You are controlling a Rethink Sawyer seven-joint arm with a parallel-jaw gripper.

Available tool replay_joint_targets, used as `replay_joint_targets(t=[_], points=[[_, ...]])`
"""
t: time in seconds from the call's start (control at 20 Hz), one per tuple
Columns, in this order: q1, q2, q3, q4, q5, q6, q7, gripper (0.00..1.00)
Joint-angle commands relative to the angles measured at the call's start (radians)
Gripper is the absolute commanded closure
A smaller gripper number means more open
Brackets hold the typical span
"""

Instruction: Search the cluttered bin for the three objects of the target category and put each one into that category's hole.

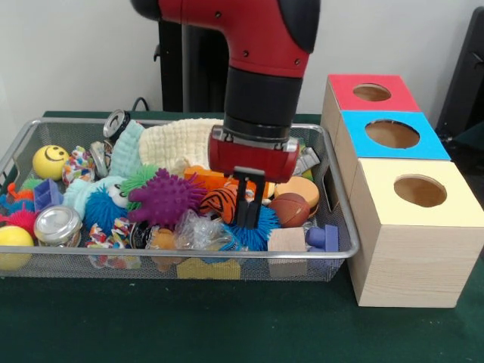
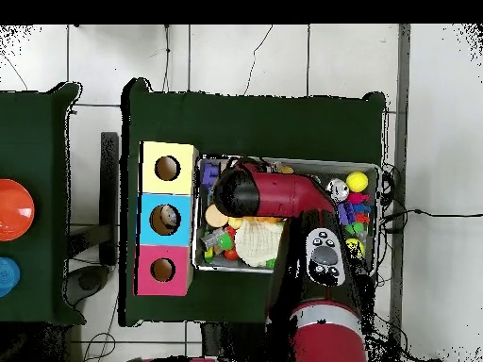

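A: Where is the large silver wire-mesh basket (image 1: 333,253)?
B: On the green table, just left of three wooden boxes in the front view: red-topped (image 1: 370,92), blue-topped (image 1: 393,134), yellow-topped (image 1: 420,191). It is full of toys.

A: The gripper (image 1: 248,215)?
B: Down among the clutter, over a blue spiky ball (image 1: 257,236), beside an orange tiger-striped ball (image 1: 221,204). Its black fingers are together.
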Motion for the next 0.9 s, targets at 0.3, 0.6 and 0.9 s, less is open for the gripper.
replay_joint_targets(t=[0.3, 0.6, 0.9], points=[[0.021, 0.008, -0.107, 0.091, 0.202, 0.079, 0.32, 1.0], [0.03, 0.024, -0.137, 0.11, 0.266, 0.04, 0.305, 1.0], [0.077, 0.03, -0.221, 0.091, 0.322, 0.092, 0.322, 1.0]])
